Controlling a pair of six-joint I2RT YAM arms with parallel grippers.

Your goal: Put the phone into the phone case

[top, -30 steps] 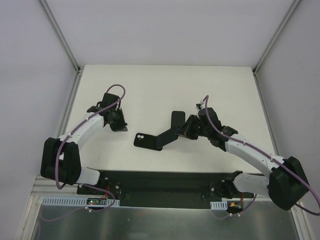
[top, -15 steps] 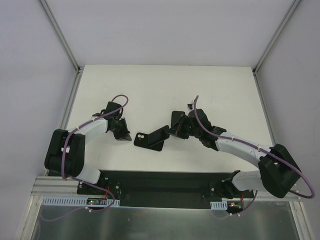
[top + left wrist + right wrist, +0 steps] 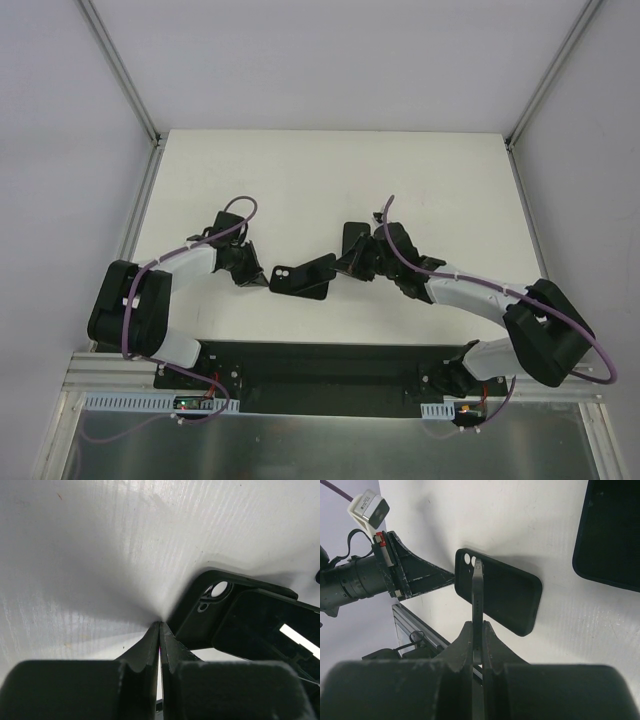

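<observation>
The phone case lies flat on the white table, open side up, its camera cutout at its left end. It also shows in the left wrist view and the right wrist view. My right gripper is shut on the phone and holds it on edge, tilted, with its far end over the case. In the right wrist view the phone is edge-on between my right gripper jaws. My left gripper is shut and empty, with its tips on the table at the case's cutout corner.
A second flat black slab lies on the table just behind my right gripper; it shows at the top right of the right wrist view. The black base rail runs along the table's near edge.
My left gripper has moved right and nearer, down to the case's cutout corner. My right gripper has carried the phone left, further over the case.
</observation>
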